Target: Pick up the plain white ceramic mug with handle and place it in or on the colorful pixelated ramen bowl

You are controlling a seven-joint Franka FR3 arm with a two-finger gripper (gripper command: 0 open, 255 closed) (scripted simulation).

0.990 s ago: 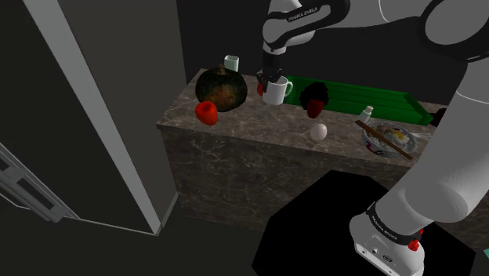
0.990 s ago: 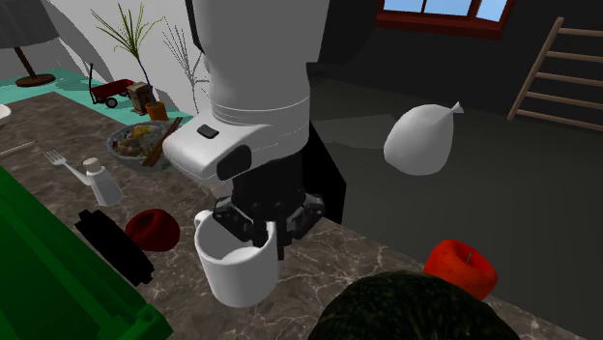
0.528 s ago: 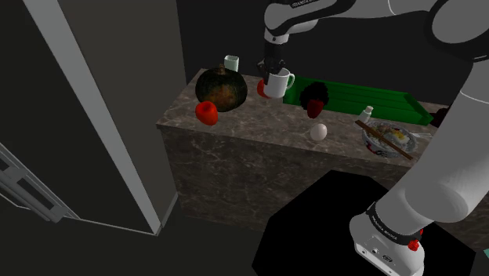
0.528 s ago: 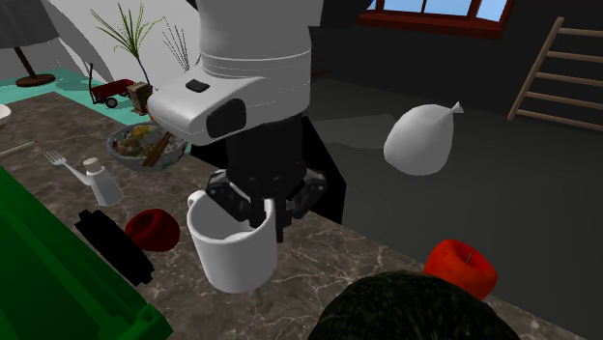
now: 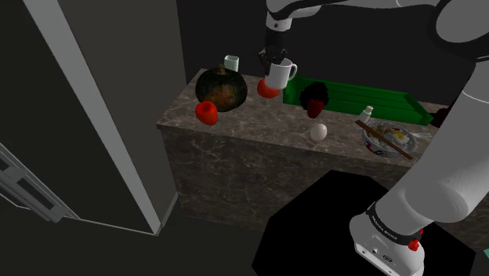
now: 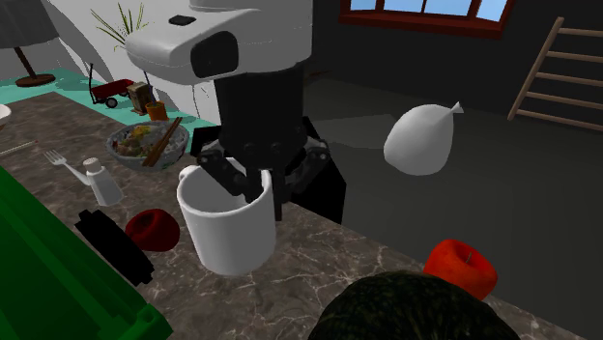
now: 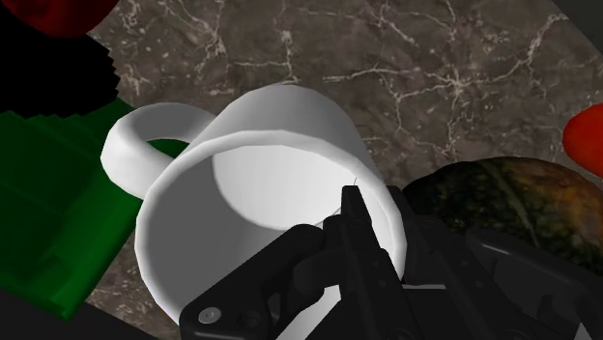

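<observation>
Shoulder view, from the stand (image 5: 329,223) outward:
- Worktop (image 5: 235,141), marble. Its front edge runs straight and its left corner is square, with a sheer drop below.
- Along the front edge: red fruit (image 5: 207,112) near the shoulder view's left corner, white egg-shaped thing (image 5: 318,132) at mid-span, ramen bowl (image 5: 389,139) toward the right with chopsticks laid across it. There is bare marble between the egg and the bowl.
- Dark round gourd (image 5: 221,90) sits just behind the red fruit and stands tall.
- Mug (image 5: 279,74) is in the air, clear of the worktop and tilted. It hangs beside the gourd's right flank, with the handle pointing toward the green crate (image 5: 360,100).
- Fingers (image 7: 353,232) are clamped on the mug wall at the rim, one inside and one outside.
- Mug and bowl are well apart. A black-and-red thing (image 5: 316,98) and a small white bottle (image 5: 365,114) stand between them.
- The green crate lines the back edge and rises like a wall. A small glass (image 5: 231,63) stands at the far left corner.

Second exterior view: the mug (image 6: 232,227) hangs over open marble, with the gourd (image 6: 416,309) close by.
</observation>
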